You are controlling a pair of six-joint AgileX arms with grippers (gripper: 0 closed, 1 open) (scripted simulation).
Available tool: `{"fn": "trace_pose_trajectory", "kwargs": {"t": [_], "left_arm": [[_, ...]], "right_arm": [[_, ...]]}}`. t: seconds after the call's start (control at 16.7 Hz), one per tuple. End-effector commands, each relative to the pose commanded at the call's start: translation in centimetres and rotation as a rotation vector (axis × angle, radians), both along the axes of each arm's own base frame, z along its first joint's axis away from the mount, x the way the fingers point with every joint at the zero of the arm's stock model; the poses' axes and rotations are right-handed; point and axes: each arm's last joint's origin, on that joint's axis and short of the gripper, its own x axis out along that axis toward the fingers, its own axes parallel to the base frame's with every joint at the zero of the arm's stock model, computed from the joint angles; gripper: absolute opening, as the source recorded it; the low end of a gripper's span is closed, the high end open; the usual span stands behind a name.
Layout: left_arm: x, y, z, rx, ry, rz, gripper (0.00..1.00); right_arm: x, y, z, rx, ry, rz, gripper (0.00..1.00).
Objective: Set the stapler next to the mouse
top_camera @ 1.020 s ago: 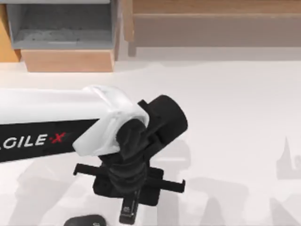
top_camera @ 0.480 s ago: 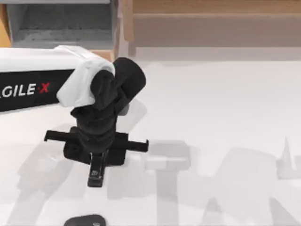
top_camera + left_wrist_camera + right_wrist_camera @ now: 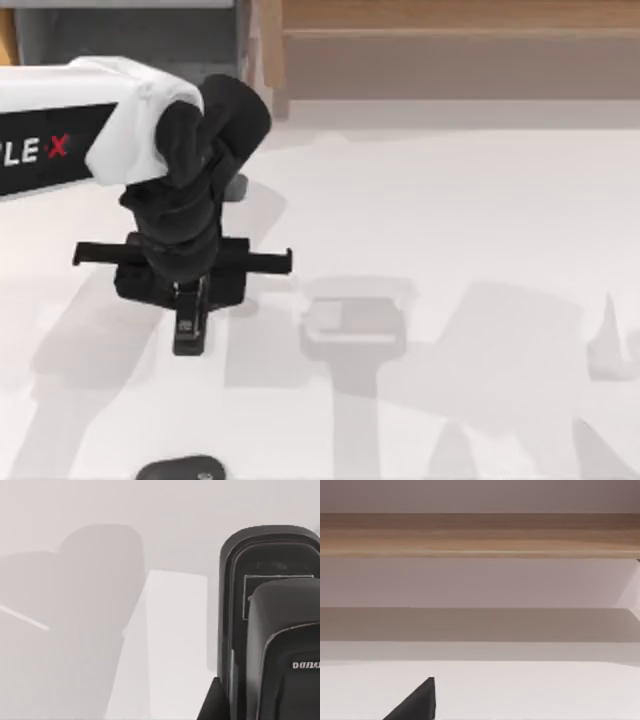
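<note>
White table, wooden shelving behind

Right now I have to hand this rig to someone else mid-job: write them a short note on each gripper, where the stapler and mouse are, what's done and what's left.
Left gripper: over the left half of the white table, shut on the narrow black bar-shaped stapler, whose free end points toward the near edge.
Right arm: parked; a dark tip of its gripper shows in its wrist view, state cannot be told.
The low rounded dark grey mouse lies at the near edge, left of centre, apart from the stapler.
Done: stapler gripped.
Left: bring it toward the near edge, set it down beside the mouse, release.
</note>
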Motion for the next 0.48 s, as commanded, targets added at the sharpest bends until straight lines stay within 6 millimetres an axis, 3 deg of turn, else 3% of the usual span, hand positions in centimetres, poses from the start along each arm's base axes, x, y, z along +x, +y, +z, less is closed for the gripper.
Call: {"fn": "trace_pose_trajectory", "kwargs": {"t": [0.48], "left_arm": [[-0.13,-0.17,-0.14,0.012,-0.002,-0.015,0.0]], "right_arm": [[0.0,0.0,0.0,0.0,0.0,0.0,1.0]]}}
